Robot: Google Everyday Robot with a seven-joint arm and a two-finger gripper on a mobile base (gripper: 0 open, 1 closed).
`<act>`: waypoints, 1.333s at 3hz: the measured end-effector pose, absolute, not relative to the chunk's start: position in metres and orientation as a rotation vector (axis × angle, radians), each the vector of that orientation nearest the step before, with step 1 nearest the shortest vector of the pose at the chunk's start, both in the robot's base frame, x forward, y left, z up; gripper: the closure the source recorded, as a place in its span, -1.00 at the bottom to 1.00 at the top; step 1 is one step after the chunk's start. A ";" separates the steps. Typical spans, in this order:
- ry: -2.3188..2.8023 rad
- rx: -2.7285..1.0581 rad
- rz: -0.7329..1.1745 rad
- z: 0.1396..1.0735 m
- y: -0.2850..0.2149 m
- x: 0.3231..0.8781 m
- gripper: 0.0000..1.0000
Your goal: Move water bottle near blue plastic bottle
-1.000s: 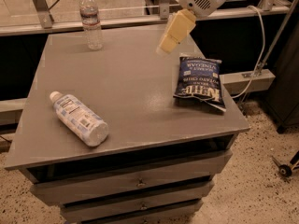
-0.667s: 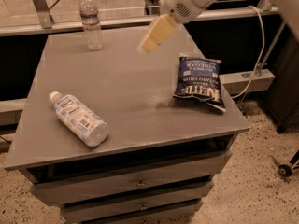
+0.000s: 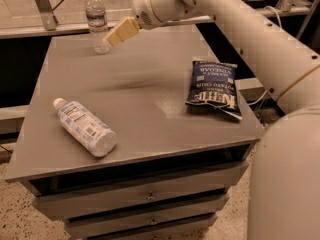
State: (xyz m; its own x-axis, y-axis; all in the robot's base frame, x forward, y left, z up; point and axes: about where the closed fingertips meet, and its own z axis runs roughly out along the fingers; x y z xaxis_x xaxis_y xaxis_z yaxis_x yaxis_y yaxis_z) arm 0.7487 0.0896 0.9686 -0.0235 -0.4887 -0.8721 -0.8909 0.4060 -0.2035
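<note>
The water bottle [image 3: 97, 20], clear with a white cap and a dark reddish label band, stands upright at the table's far left edge. The blue plastic bottle [image 3: 83, 127], pale blue with a white printed label and white cap, lies on its side at the front left. My gripper [image 3: 119, 33], with tan fingers, hangs above the table just right of the water bottle, its tip overlapping the bottle's lower part in the camera view. It holds nothing that I can see.
A dark blue chip bag [image 3: 212, 88] lies on the right side of the grey table [image 3: 145, 99]. My white arm reaches in from the right. Drawers sit under the tabletop. A metal frame and cables stand behind the table.
My gripper has swung left across the back of the table, from above the chip bag's side to right beside the water bottle. The bottles and the bag have not moved.
</note>
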 end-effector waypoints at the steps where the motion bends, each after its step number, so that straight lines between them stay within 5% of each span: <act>1: 1.613 -1.180 0.541 0.969 0.123 0.772 -1.00; 4: 1.548 -1.073 0.629 0.934 0.173 0.837 -1.00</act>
State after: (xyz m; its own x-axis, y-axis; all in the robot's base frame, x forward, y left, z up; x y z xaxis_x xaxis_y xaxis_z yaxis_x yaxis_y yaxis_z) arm 0.8371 0.1734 0.9345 0.0069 -0.3011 -0.9536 -0.8810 0.4492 -0.1482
